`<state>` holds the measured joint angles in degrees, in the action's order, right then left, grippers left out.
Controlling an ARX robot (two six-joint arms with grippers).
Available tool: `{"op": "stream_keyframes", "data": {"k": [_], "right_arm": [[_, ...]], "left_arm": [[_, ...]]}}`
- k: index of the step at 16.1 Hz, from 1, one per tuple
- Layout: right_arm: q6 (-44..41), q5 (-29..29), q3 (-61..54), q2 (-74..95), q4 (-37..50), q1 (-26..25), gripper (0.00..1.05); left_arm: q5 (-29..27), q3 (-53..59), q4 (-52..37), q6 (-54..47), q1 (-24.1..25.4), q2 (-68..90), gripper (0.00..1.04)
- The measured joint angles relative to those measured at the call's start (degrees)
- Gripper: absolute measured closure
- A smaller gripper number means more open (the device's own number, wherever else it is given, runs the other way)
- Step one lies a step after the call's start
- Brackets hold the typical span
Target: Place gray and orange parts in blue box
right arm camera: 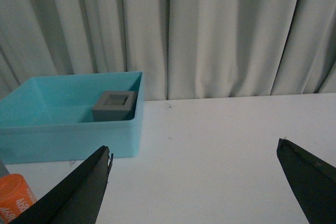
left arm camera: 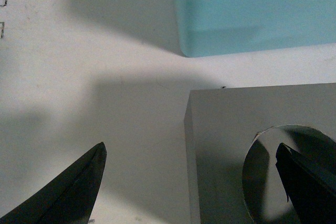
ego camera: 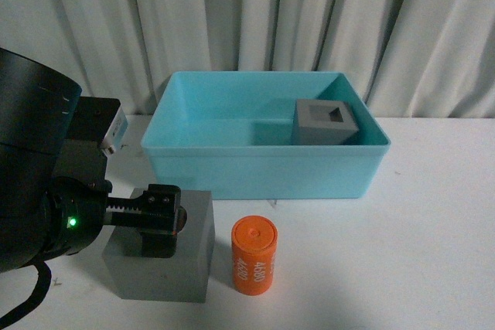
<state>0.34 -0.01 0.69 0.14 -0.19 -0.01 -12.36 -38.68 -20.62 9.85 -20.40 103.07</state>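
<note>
Progress: gray rectangular-recess cube [ego camera: 326, 123] sits in right side of turquoise plastic box [ego camera: 255, 171]. Gray round-recess cube [ego camera: 174, 264] and orange cylinder [ego camera: 254, 256] wait at table [ego camera: 433, 253] front edge; left gripper [left arm camera: 191, 150] gapes astride that cube's wall, unclamped; right gripper [right arm camera: 194, 148] wide, empty.

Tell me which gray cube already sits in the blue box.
The cube with the square recess; the round-recess cube stands outside the blue box.
</note>
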Motion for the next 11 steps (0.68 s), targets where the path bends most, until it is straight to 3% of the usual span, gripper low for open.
{"op": "stream_keyframes", "data": {"k": [2, 9, 11], "right_arm": [[0.0, 0.0, 0.0, 0.0, 0.0, 0.0, 0.06], [0.0, 0.0, 0.0, 0.0, 0.0, 0.0, 0.06], [0.0, 0.0, 0.0, 0.0, 0.02, 0.0, 0.06]], "left_arm": [[0.94, 0.0, 0.07, 0.0, 0.0, 0.09, 0.09], [3.15, 0.02, 1.07, 1.14, -1.4, -0.39, 0.81], [3.52, 0.66, 5.05, 2.03, -1.11, -3.91, 0.84]]}}
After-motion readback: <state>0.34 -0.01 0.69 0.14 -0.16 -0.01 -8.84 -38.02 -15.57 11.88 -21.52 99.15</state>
